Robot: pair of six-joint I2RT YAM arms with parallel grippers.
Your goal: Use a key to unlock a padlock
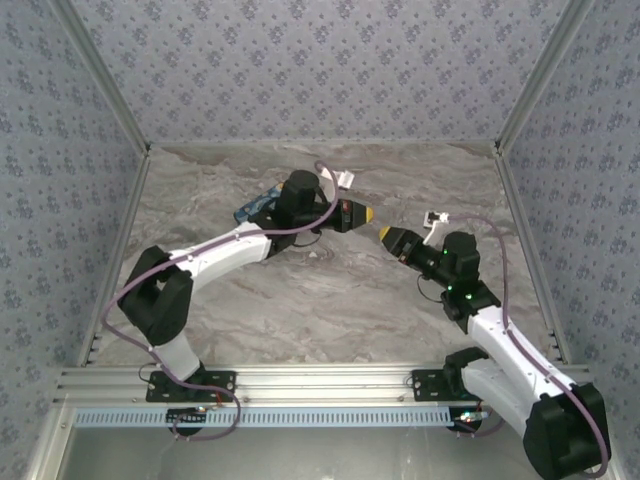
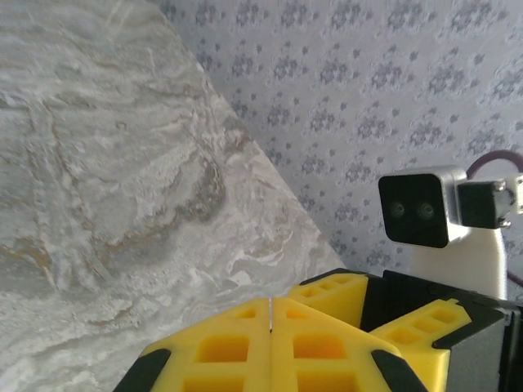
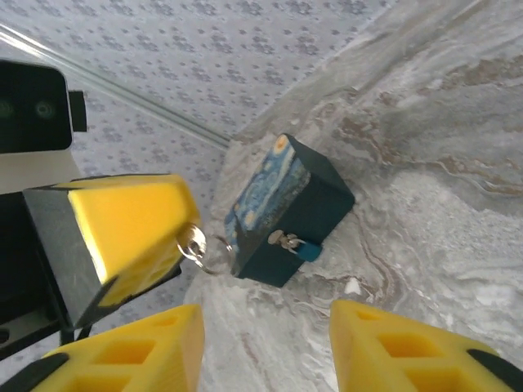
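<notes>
Reaching from its base by the near left corner of the grey marble-patterned table [image 1: 300, 310], my left arm bends at the elbow beside the left edge and stretches its white forearm toward the middle of the surface, with my left claw [image 1: 367, 213] pointing right. Its yellow fingers [image 2: 237, 347] are pressed flat together, pinching the small thin metal key [image 3: 196, 243]; of it I see just silvery loops hanging at the fingertip. My right arm rises from the near right corner and leans in toward the middle, so my right claw [image 1: 388, 236] faces the left one tip to tip, near but apart. Its yellow fingers [image 3: 392, 347] stand spread with nothing between them. Behind my left wrist, toward the far edge and left of the middle, sits the rectangular box with a blue-and-yellow starry-night print on its lid [image 3: 270, 184]. The tiny teal-bodied padlock with a silvery shackle [image 3: 304, 250] lies sideways against the box's dark side face, at its clasp.
</notes>
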